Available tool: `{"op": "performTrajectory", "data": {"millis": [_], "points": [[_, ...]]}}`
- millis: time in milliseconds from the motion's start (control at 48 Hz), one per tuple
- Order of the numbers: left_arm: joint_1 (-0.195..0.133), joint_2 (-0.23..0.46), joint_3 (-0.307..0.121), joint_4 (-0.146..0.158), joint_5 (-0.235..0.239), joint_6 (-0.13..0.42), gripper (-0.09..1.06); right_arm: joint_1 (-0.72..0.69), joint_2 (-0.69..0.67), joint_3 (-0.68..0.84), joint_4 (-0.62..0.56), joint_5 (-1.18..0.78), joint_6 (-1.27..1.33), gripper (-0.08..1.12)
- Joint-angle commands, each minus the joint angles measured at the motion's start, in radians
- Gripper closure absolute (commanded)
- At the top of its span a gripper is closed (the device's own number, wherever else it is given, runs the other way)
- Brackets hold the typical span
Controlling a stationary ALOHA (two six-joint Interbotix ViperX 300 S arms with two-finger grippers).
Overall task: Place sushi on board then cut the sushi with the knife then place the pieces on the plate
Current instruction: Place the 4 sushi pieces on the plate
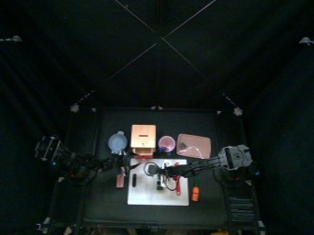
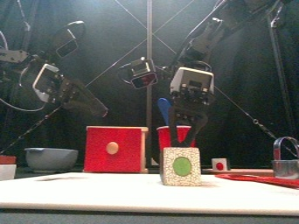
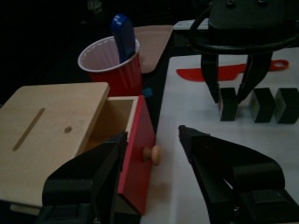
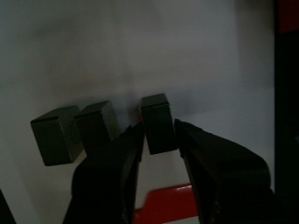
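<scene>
On the white board (image 1: 147,197) stand three dark green sushi blocks. My right gripper (image 4: 159,131) is down over one block (image 4: 158,109), with a jaw pressed to each side; the block still rests on the board. The other two blocks (image 4: 76,131) sit just beside it. In the front view a cut piece (image 2: 179,166) with a green centre stands under the right gripper (image 2: 180,144). A red knife (image 3: 233,68) lies on the board to the right of that gripper. The pink plate (image 1: 194,144) lies at the back right. My left gripper (image 3: 152,138) hangs open before the red drawer front (image 3: 138,157).
The wooden box (image 1: 145,138) stands behind the board, with the red cup (image 3: 111,61) holding a blue knife (image 3: 121,31) beside it. A blue-grey bowl (image 1: 117,141) is at the back left. A metal cutter (image 2: 286,162) stands at the far right.
</scene>
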Motion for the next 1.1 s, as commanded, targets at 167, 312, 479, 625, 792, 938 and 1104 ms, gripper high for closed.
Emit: {"op": "performTrajectory", "data": {"millis": [167,312,479,625,792,938,1104], "points": [[-0.002,-0.003,-0.008,0.002,-0.005,0.000,0.10,-0.080,-0.322,0.216,0.029,0.017,0.087,0.46],[0.000,-0.003,-0.006,0.002,-0.005,0.000,0.10,-0.206,-0.545,0.451,-0.006,0.031,0.207,0.46],[0.002,-0.003,-0.006,0.002,-0.005,0.002,0.10,-0.425,-0.657,0.583,-0.095,-0.014,0.278,0.46],[0.003,-0.002,-0.005,0.002,-0.005,0.002,0.10,-0.606,-0.584,0.615,-0.112,-0.173,0.276,0.46],[0.002,-0.003,0.002,0.002,-0.005,0.002,0.10,-0.653,-0.457,0.586,-0.115,-0.279,0.273,0.33],[0.002,-0.006,0.003,0.002,-0.005,0.000,0.10,-0.646,-0.448,0.555,-0.117,-0.216,0.272,0.22],[0.002,-0.008,0.002,0.002,-0.005,0.000,0.10,-0.586,-0.627,0.531,-0.103,-0.051,0.278,0.22]]}}
